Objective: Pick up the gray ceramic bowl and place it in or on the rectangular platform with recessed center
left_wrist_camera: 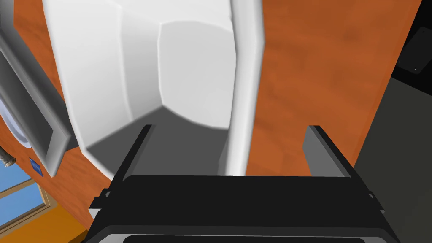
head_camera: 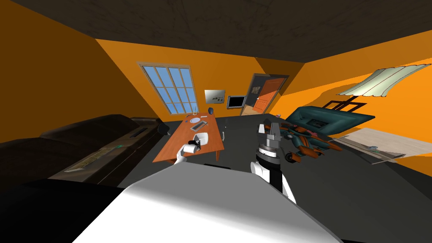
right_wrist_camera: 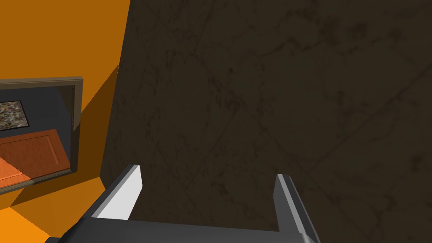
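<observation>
The bowl [head_camera: 202, 137] is drawn plain white and stands on the near half of the orange table [head_camera: 175, 145]. My left gripper [head_camera: 192, 147] is open at its near rim. In the left wrist view, the bowl [left_wrist_camera: 190, 63] looms close: one finger [left_wrist_camera: 135, 152] is inside it and the other finger [left_wrist_camera: 325, 147] is outside over the table [left_wrist_camera: 316, 63], so the bowl's wall stands between the jaws of the left gripper [left_wrist_camera: 230, 126]. A grey rectangular tray [head_camera: 198, 125] with a sunken middle lies just beyond the bowl, its rim [left_wrist_camera: 29, 118] showing beside it. My right gripper [head_camera: 270, 125] is raised and open [right_wrist_camera: 209, 171].
A pale plate [head_camera: 195, 120] lies past the tray. A dark sofa [head_camera: 84, 143] runs along the left of the table. A tipped teal armchair [head_camera: 329, 120] and a teal and orange object [head_camera: 303, 145] lie on the dark floor to the right.
</observation>
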Robot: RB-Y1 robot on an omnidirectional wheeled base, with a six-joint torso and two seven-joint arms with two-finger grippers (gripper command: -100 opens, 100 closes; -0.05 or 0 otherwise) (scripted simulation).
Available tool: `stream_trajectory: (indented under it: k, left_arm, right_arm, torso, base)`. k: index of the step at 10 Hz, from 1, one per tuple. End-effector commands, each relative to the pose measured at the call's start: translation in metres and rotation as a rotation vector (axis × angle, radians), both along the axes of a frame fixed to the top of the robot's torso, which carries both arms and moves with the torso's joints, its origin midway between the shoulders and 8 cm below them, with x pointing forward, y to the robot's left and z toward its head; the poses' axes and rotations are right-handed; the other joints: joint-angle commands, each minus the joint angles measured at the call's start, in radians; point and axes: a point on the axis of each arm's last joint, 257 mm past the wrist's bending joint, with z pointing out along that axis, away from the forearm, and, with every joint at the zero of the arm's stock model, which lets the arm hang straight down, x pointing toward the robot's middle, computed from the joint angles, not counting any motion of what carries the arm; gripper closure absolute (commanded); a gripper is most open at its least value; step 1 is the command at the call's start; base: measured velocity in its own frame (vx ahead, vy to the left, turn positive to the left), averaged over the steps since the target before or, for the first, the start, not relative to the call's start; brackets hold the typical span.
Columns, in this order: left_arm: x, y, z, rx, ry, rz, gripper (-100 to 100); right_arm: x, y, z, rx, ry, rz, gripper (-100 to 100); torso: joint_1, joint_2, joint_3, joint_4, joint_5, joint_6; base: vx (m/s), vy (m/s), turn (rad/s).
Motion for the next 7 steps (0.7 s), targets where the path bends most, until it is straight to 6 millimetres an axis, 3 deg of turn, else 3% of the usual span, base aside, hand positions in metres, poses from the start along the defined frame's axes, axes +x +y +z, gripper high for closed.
stream_trajectory:
  k: [1,3,4,7]
  left_arm:
    - [0.0004,0.0002,-0.0063,0.000,-0.002,0.000,-100]
    - [0.0001,0.0000,-0.0090,0.000,0.000,0.001,-100]
    - [0.0004,0.0000,-0.0092,0.000,-0.002,0.000,100]
    - [-0.0004,0.0000,-0.0099,0.000,0.000,0.001,100]
  right_arm:
    - [0.0000,0.0000,0.0000,0.000,0.000,0.000,0]
    - [0.0000,0.0000,0.0000,0.000,0.000,0.000,0]
    - [0.0000,0.0000,0.0000,0.000,0.000,0.000,0]
    - [0.0000,0.0000,0.0000,0.000,0.000,0.000,0]
  torso:
    - [0.000,0.000,0.000,0.000,0.000,0.000]
    - [0.000,-0.001,0.000,0.000,0.000,0.000]
    - [0.000,0.000,0.000,0.000,0.000,0.000]
    - [0.000,0.002,0.001,0.001,0.000,0.000]
  base:
    - [0.034,0.006,-0.003]
    - [0.027,0.006,-0.003]
    - [0.000,0.000,0.000]
    - [0.000,0.000,0.000]
